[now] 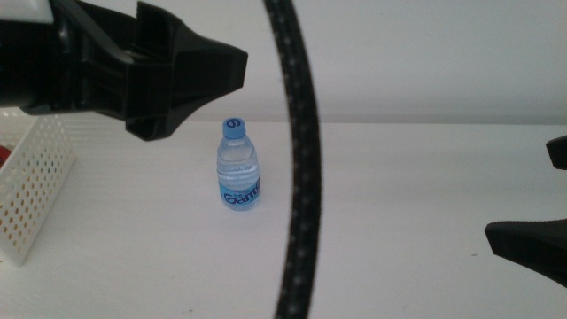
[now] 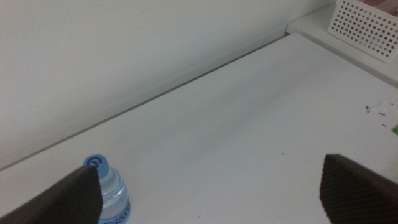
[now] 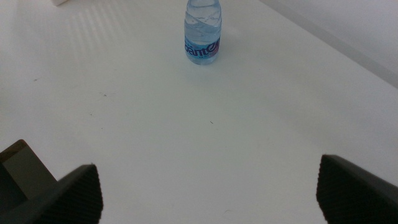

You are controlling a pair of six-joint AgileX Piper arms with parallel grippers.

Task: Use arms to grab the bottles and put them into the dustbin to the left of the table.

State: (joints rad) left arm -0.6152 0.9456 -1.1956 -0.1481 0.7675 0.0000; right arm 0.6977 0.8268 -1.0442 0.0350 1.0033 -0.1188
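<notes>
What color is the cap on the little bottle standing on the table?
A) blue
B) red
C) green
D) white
A: the small water bottle stands upright on the white table, and its round cap is blue, matching its blue label.

Plain white wall (image 2: pixel 124 56) behind, bright

We see the water bottle (image 1: pixel 238 165) upright on the counter (image 1: pixel 407 195), our left hand (image 1: pixel 177 75) above it, dustbin (image 1: pixel 35 190) at left.
</notes>
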